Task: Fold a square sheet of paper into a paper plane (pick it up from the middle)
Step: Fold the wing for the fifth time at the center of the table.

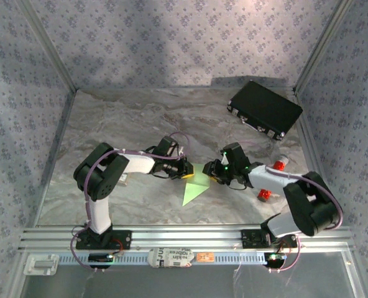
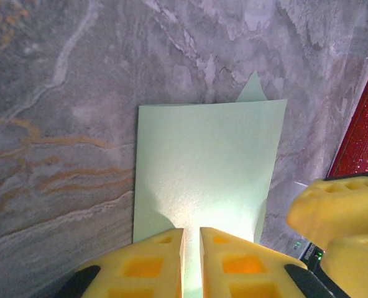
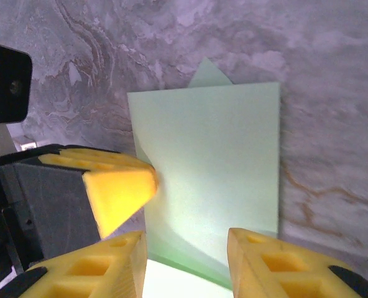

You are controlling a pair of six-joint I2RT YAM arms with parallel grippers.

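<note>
Crisply creased, pointed pale green paper (image 1: 196, 185)

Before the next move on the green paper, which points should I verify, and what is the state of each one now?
1. Left claw shut on the paper: ok, it pinches one edge.
2. Right claw open: ok, fingers apart, the paper's edge between them.
3. Paper layers aligned: not ok, a small tip pokes past the far edge.
4. Space between the two claws: cannot tell, they are very close.
5. Black case away from the work: ok, at the far right corner.
</note>
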